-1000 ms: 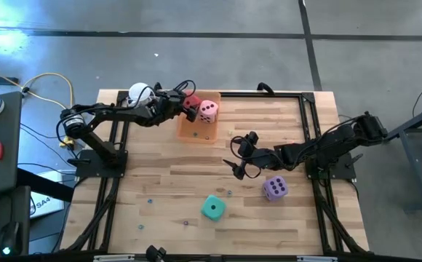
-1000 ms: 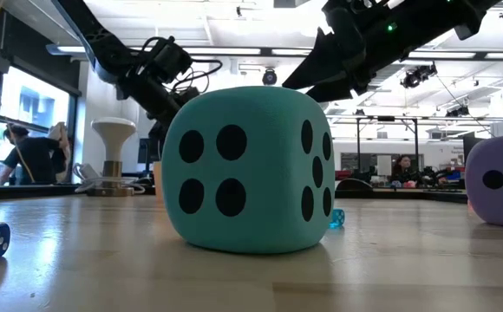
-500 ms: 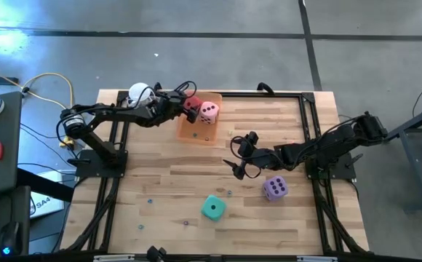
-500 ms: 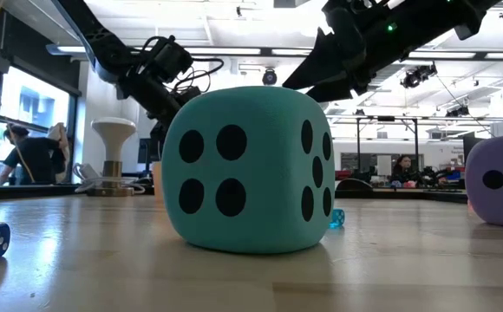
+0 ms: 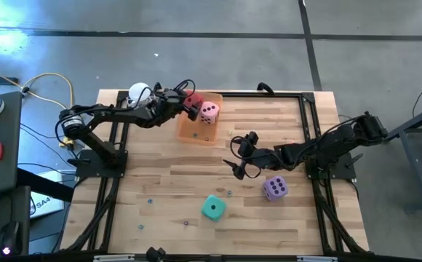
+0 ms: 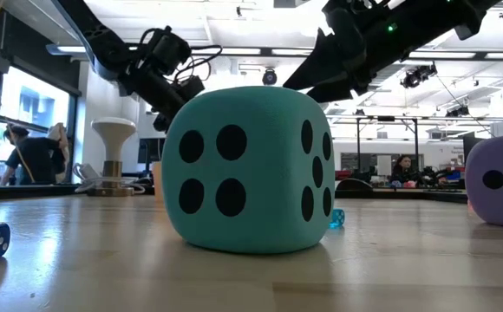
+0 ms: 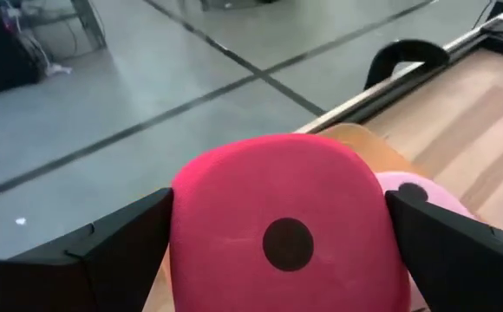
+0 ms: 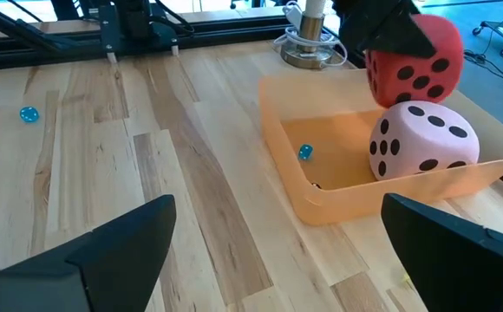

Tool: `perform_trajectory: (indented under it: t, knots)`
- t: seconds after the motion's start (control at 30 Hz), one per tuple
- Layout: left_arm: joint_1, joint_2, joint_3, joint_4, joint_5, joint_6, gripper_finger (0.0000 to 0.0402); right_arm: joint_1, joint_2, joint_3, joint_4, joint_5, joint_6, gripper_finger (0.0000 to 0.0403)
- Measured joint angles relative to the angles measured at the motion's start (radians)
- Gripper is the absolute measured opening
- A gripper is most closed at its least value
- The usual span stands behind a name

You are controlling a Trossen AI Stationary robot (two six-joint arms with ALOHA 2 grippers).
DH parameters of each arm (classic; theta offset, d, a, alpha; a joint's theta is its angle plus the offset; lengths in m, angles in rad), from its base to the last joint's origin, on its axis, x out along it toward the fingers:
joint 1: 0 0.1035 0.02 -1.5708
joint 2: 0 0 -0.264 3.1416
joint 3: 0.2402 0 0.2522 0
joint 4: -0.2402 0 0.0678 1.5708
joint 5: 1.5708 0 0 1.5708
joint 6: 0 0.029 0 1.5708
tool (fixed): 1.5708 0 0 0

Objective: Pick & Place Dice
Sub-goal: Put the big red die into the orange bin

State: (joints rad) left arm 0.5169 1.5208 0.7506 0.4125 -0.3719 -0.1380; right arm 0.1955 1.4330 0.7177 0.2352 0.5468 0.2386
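My left gripper [image 5: 189, 104] is open around the red die [image 7: 290, 225] at the tray's far left corner. The pink die [image 8: 421, 139] sits inside the translucent orange tray [image 8: 321, 199], right below the red die [image 8: 412, 61]. My right gripper [image 5: 236, 159] hangs open over the table's middle, between the tray [image 5: 198, 129] and the purple die [image 5: 274, 188]. The purple die and the teal-green die [image 5: 212, 208] rest flat on the wood nearer the near edge. In the low view the teal-green die [image 6: 247, 169] fills the middle and the purple die [image 6: 499, 182] shows at the edge. My left gripper has the red die between its two open fingers [image 7: 121, 251], one by each opposite side face [image 7: 191, 234]. The fingers come slanting from the table's left. The die is lifted above the tray floor, close over the pink die [image 7: 416, 186]; whether the two touch, I cannot tell.
A white round-topped stand [image 5: 138, 92] is at the far left corner behind the left arm. Tiny blue dice lie scattered on the wood [image 8: 29, 114] and one in the tray [image 8: 304, 152]. A black frame rail [image 5: 309, 120] borders the table. People stand in the room beyond [image 6: 35, 152].
My left gripper, now wide open around the red die, has risen a little by the tray's far left corner. The right arm and the other dice have kept still.
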Motion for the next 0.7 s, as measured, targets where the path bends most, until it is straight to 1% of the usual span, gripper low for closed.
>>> perform_trajectory:
  t: [0.1, 0.3, 0.53, 0.7]
  knots:
    - [-0.010, 0.006, 0.000, -0.002, -0.001, 0.034, 0.0400, 0.000, 0.000, 0.000, 0.000, 0.000, 0.000, 0.0400]
    - [-0.018, 0.033, 0.000, -0.057, 0.006, 0.026, 0.0400, -0.009, 0.000, 0.001, 0.002, 0.000, -0.006, 0.0400]
    - [-0.018, 0.033, 0.000, -0.103, 0.007, -0.039, 0.0400, -0.052, 0.000, 0.001, 0.027, 0.001, 0.025, 0.0400]
    - [-0.038, 0.060, 0.001, -0.148, 0.000, -0.056, 0.0400, -0.058, 0.000, 0.001, 0.017, -0.010, 0.034, 0.0400]
